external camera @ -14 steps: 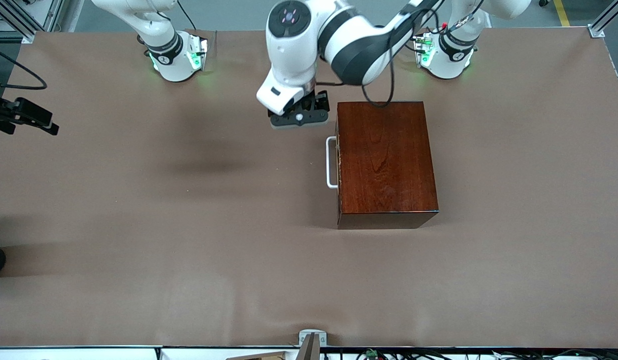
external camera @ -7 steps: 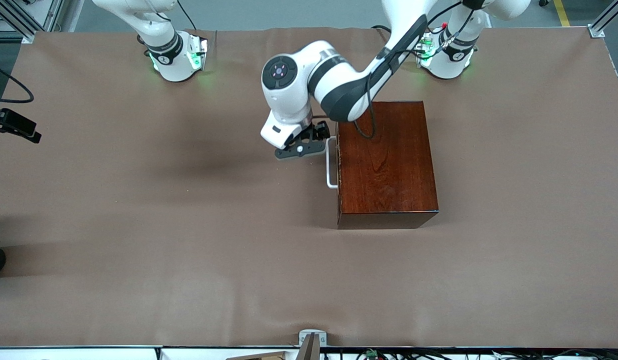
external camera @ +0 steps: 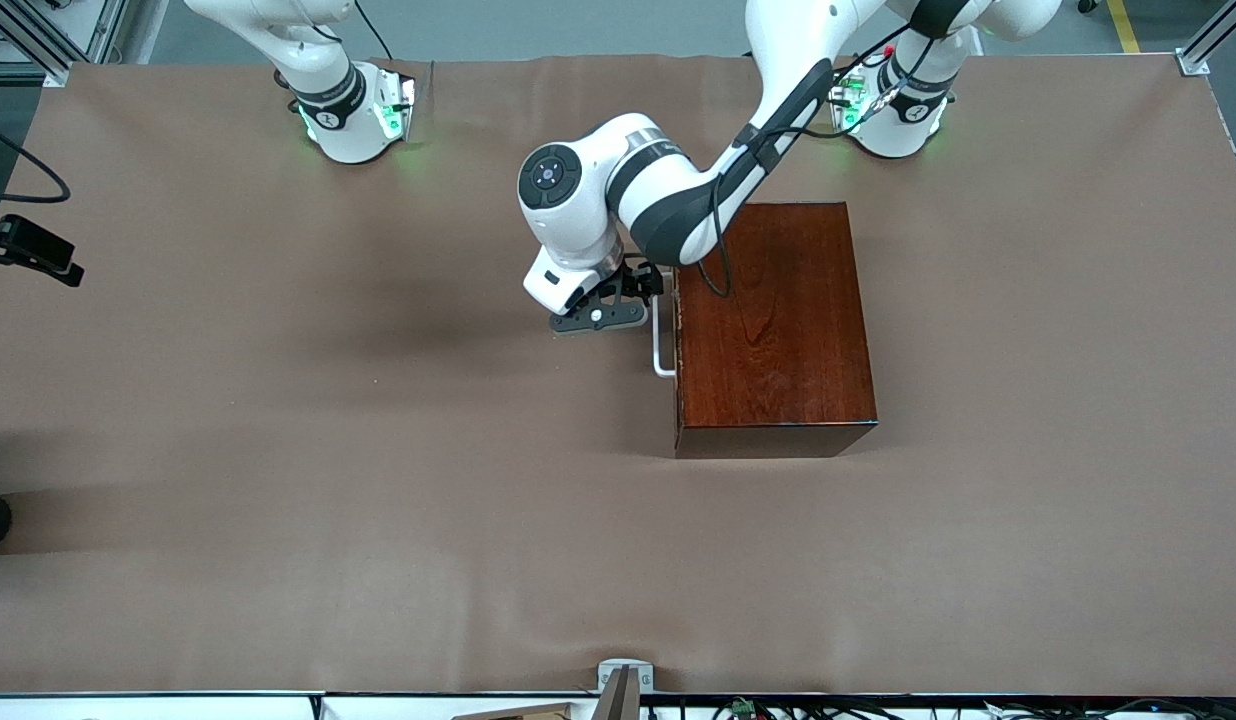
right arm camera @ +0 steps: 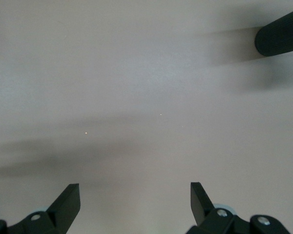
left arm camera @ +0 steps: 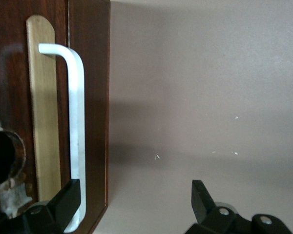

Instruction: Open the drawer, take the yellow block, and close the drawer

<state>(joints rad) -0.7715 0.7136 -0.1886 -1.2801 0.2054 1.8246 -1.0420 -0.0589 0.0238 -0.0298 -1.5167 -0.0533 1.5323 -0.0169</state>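
The glossy mahogany box point(external camera: 773, 325) stands mid-table. Its drawer point(left arm camera: 90, 73) is shut, and the white bar handle point(external camera: 660, 345) faces the right arm's end of the table. My left gripper point(external camera: 648, 290) is open at the end of the handle farther from the front camera. In the left wrist view the handle point(left arm camera: 76, 122) runs along the dark drawer front. One finger point(left arm camera: 68, 195) is at the bar's end, the other finger point(left arm camera: 199, 195) is out over bare table, and the gripper point(left arm camera: 135, 195) holds nothing. My right gripper point(right arm camera: 135, 195) is open and empty over bare table. The yellow block is out of view.
The brown table cover point(external camera: 378, 450) spreads all round the box. My right gripper, with its cable point(external camera: 28, 250), hangs at the table edge at the right arm's end. A black cylinder point(right arm camera: 279, 36) shows in the right wrist view.
My left gripper has come down and toward the front camera, from beside the box's corner to the handle's end. My right gripper at the table edge shifted slightly.
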